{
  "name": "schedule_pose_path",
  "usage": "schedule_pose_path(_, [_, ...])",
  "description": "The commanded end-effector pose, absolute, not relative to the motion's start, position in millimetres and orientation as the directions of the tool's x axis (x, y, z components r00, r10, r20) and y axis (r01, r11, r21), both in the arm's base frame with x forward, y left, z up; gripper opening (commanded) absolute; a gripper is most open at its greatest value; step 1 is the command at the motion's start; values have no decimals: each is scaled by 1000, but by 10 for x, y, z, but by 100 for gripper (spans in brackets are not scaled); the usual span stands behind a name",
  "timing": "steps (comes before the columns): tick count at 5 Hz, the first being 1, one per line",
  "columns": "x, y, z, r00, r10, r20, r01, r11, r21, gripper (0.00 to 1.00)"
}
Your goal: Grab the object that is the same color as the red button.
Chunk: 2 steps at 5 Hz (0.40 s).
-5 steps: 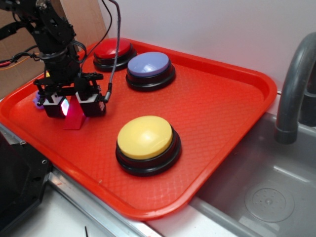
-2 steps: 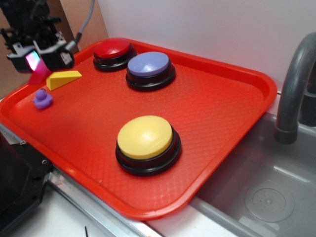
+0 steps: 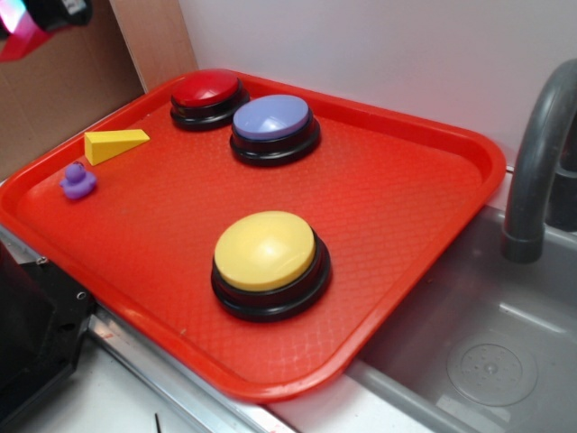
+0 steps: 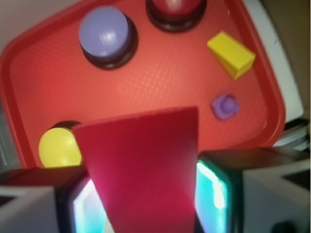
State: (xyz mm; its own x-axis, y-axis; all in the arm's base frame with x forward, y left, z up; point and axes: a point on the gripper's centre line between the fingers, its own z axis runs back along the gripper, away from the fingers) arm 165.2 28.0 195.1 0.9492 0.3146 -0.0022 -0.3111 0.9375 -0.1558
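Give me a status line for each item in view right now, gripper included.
gripper: shut on the red wedge, lifted well above the tray
red wedge: held between the fingers, off the tray
red button: on the tray, untouched
lilac-blue button: on the tray, untouched
yellow button: on the tray, untouched
yellow wedge: lying on the tray
purple duck: upright on the tray
red tray: beside the sink

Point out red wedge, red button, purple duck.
red wedge (image 4: 141, 170), wrist view, middle of its broad face
red button (image 3: 207, 90), exterior view, top of dome
purple duck (image 3: 77, 181), exterior view, body
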Motion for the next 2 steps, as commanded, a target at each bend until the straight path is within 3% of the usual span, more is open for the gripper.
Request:
schedule_pose_path(1, [1888,220,2061,966,256,25,-251,960,-126,0])
schedule_pose_path(2, [1825,282,2050,968,248,24,-245,964,-106,0])
